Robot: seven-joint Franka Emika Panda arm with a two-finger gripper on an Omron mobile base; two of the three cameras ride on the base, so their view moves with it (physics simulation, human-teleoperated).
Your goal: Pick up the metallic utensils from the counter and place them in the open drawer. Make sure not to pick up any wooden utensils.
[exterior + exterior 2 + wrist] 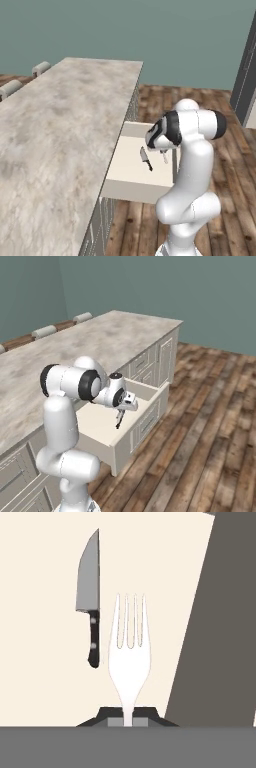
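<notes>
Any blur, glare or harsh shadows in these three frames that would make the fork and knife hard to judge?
Left base view: soft and low-detail, even light, no glare; the knife in the drawer is small but legible. Right base view: same flat rendering, the knife a dark sliver under the gripper. Hand view: crisp edges, no shadows; the fork reads nearly white against the cream drawer floor, low contrast.

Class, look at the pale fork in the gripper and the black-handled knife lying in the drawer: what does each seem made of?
Pale four-tined fork: flat whitish-silver, probably metal, though the matte render leaves plastic possible. Black-handled knife: plain grey blade, likely steel; glossy black handle with two pale rivets, plastic or lacquered wood.
</notes>
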